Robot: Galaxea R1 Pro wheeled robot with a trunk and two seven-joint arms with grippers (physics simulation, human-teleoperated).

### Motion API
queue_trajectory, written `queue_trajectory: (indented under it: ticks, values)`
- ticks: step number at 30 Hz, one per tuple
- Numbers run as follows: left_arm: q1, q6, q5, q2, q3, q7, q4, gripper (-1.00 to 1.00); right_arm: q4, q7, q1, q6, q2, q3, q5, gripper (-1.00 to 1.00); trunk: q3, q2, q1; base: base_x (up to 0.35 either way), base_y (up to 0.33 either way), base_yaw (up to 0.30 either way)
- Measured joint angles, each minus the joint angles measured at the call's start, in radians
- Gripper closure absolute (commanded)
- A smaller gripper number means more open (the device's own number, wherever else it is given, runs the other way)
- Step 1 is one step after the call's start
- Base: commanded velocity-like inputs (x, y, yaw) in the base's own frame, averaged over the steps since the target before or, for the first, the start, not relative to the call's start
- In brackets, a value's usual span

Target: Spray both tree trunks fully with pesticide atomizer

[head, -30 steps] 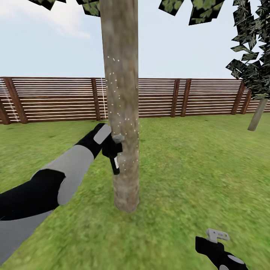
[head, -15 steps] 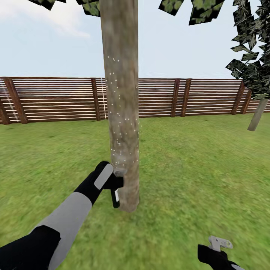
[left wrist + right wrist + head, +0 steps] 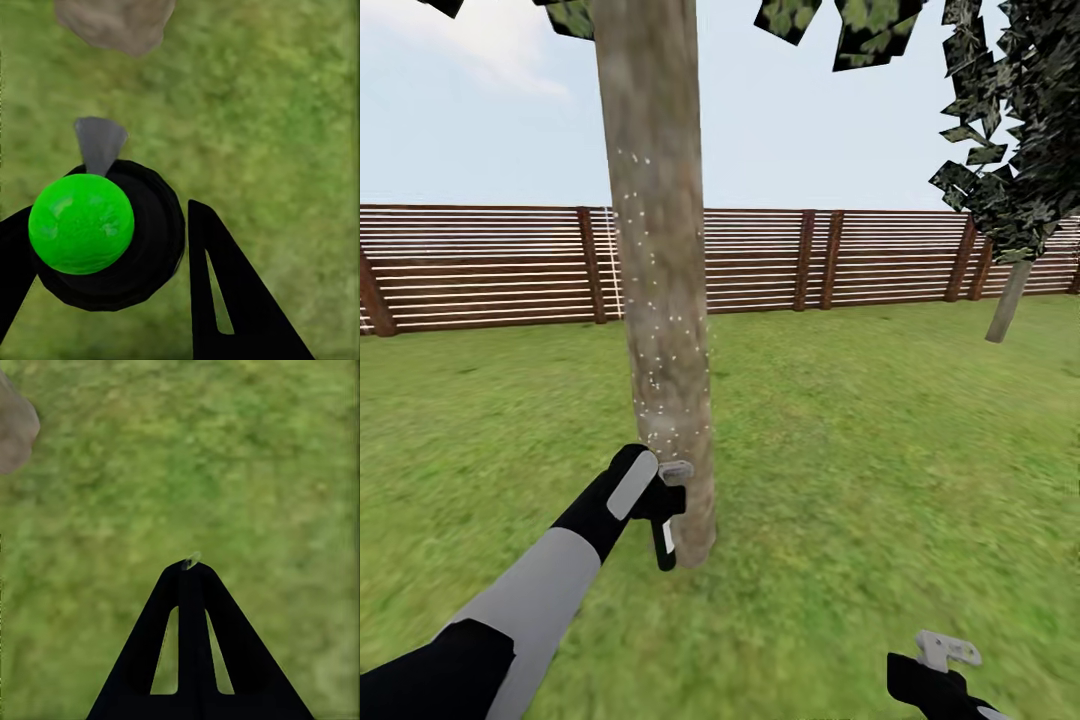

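Two trees stand on the green grass lawn (image 3: 860, 450): a thick, straight trunk of mottled grey-brown bark (image 3: 657, 250) rising through the centre-left of the head view, and a thinner leaning trunk (image 3: 1007, 302) at the right edge under a mass of dark leaves (image 3: 1010, 150). Behind both runs a horizontal-slat wooden fence (image 3: 490, 265) across the middle of the frame. Tiny white specks of pesticide (image 3: 660, 330) dot the thick trunk from well above the fence line down to near its base.

Low at centre-left, the left gripper (image 3: 660, 500) is clamped on the small slim dark atomizer bottle with a pale label stripe (image 3: 665, 535), held upright just short of the trunk's lower part, its grey spray head (image 3: 676, 470) pointing at the bark. In the left wrist view the bottle appears from above as a dark round body (image 3: 120, 240) with a bright green ball over it, between the black fingers (image 3: 225, 300), the trunk's base (image 3: 116, 22) beyond.

At the lower right corner the right gripper (image 3: 945, 652) hangs over grass; in its wrist view the fingers (image 3: 191, 660) are pressed together with nothing between them.
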Motion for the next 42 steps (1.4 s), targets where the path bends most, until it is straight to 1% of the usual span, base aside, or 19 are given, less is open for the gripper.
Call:
queue_trajectory:
  ticks: [5, 8, 13, 17, 25, 31, 35, 39, 42]
  values:
    - [0.0, -0.004, -0.001, 0.0, 0.0, 0.0, -0.002, 1.0, 0.0, 0.0, 0.0, 0.0, 0.0, 0.0, 0.0, 1.0, 0.0, 0.0, 0.0, 0.0, 0.307, -0.042]
    - [0.001, -0.034, 0.0, 0.0, -0.001, -0.003, -0.001, 1.0, 0.001, 0.001, 0.004, 0.0, -0.001, 0.0, 0.0, 1.0, 0.0, 0.0, 0.0, 0.0, 0.33, -0.179]
    - [0.002, -0.045, -0.001, 0.0, -0.001, -0.007, -0.001, 1.0, 0.001, 0.001, 0.007, 0.0, 0.0, -0.002, 0.0, 1.0, 0.0, 0.0, 0.0, 0.0, 0.332, -0.117]
    - [0.002, -0.049, -0.001, 0.0, -0.001, -0.008, -0.001, 1.0, 0.001, 0.002, 0.008, 0.0, -0.002, -0.002, 0.0, 1.0, 0.0, 0.0, 0.0, 0.0, 0.334, -0.085]
    - [0.002, -0.05, -0.001, 0.0, -0.001, -0.008, 0.0, 1.0, 0.001, 0.002, 0.008, 0.0, -0.002, -0.002, 0.0, 1.0, 0.0, 0.0, 0.0, 0.0, 0.335, -0.224]
    - [0.002, -0.071, -0.002, 0.0, -0.001, -0.008, 0.0, 1.0, 0.001, 0.002, 0.008, 0.0, -0.002, -0.002, 0.0, 1.0, 0.0, 0.0, 0.0, 0.0, 0.335, -0.054]
    - [0.002, -0.073, -0.002, 0.0, -0.001, -0.008, 0.0, 1.0, 0.0, 0.002, 0.008, 0.0, -0.002, -0.003, 0.0, 1.0, 0.0, 0.0, 0.0, -0.015, 0.335, -0.171]
    - [0.002, -0.073, -0.001, 0.0, -0.004, -0.008, 0.0, 1.0, -0.001, 0.002, 0.008, 0.0, -0.002, -0.002, 0.0, 1.0, 0.0, 0.0, 0.0, -0.069, 0.335, -0.145]
    - [0.002, -0.073, -0.002, 0.0, -0.013, -0.006, -0.001, 1.0, -0.011, 0.002, 0.008, 0.001, -0.003, -0.002, 0.0, 1.0, 0.0, 0.0, 0.0, -0.092, 0.335, -0.041]
